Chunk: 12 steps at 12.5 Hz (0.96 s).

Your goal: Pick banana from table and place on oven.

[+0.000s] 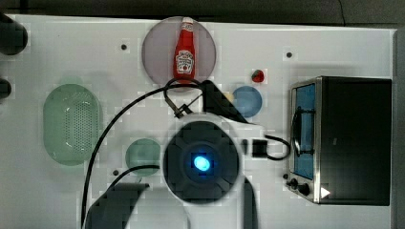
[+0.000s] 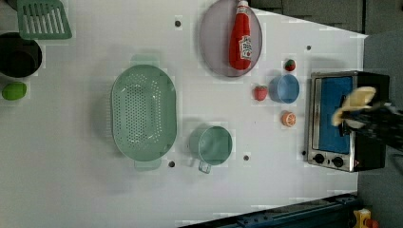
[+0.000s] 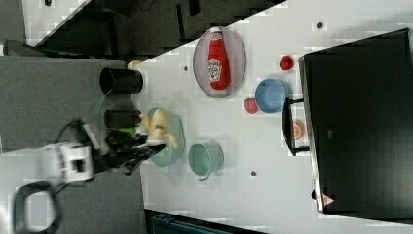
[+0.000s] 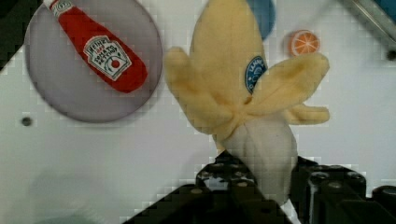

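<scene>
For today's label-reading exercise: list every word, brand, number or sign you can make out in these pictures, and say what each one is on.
"HEINZ": white label on the red ketchup bottle lying on the grey plate; the smaller lines beneath are too blurred to read.
Round blue sticker on the banana: lettering too blurred to read.
Red-and-white warning triangle: front corner of the oven; no words legible.

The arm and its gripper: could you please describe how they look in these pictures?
The arm is white, with a round dark grey cap lit by a glowing blue light at its centre in the top view. Black cables loop along it. The gripper is black, with dark blocky fingers studded with screws in the wrist view.
</scene>
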Tool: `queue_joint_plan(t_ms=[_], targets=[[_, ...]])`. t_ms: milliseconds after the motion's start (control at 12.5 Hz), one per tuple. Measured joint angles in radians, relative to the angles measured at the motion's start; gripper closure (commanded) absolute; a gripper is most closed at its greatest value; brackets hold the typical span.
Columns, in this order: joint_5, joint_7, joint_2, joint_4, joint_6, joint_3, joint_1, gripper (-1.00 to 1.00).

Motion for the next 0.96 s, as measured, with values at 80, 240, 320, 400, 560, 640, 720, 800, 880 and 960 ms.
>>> queue_joint_plan(t_ms=[80, 240, 320, 400, 560, 640, 720, 800, 880, 960], targets=[[0.008, -0.002, -0.005, 0.059, -0.041, -0.030, 0.009, 0.51], [0.010, -0.031, 0.001, 0.137, -0.055, -0.102, 0.010, 0.51], [-0.002, -0.067, 0.003, 0.151, -0.060, -0.143, 0.004, 0.51], [-0.014, -0.112, 0.010, 0.162, -0.061, -0.180, -0.007, 0.51], [-0.013, -0.204, 0.040, 0.170, -0.069, -0.281, -0.005, 0.51], [-0.025, -0.261, 0.071, 0.176, -0.078, -0.341, -0.003, 0.51], [-0.020, -0.332, 0.111, 0.176, -0.070, -0.394, -0.016, 0.51], [-0.014, -0.398, 0.152, 0.169, -0.033, -0.452, -0.024, 0.51], [-0.015, -0.463, 0.188, 0.150, 0.031, -0.518, -0.020, 0.51], [-0.014, -0.533, 0.222, 0.137, 0.078, -0.572, -0.023, 0.51]])
